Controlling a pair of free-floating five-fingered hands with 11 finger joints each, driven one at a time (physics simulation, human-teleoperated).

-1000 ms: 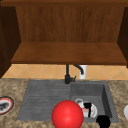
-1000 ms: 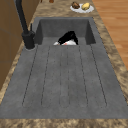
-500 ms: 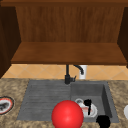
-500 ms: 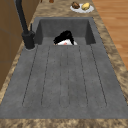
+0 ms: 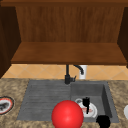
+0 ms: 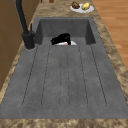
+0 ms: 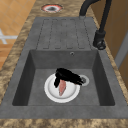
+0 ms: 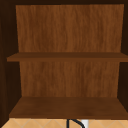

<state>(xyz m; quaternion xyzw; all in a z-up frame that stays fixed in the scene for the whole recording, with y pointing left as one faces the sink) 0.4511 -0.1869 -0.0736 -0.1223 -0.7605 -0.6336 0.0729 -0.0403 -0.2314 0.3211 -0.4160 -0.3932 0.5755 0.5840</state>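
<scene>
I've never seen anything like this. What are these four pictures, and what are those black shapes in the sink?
These are rendered pictures of a simulated kitchen. The robot is just two floating black hands, with no arms or body.

The front view faces the sink. One hand hangs over a white plate in the basin; the other hand shows lower right. A red ball sits in the foreground, and a black tap stands behind the basin.

The two side views look along the sink. From the right, a hand reaches across the plate, right above a pinkish piece of food; I cannot tell whether it grips it.

On the counter lie a red-rimmed plate and a plate of food.

The upper view shows bare wooden shelves.
</scene>
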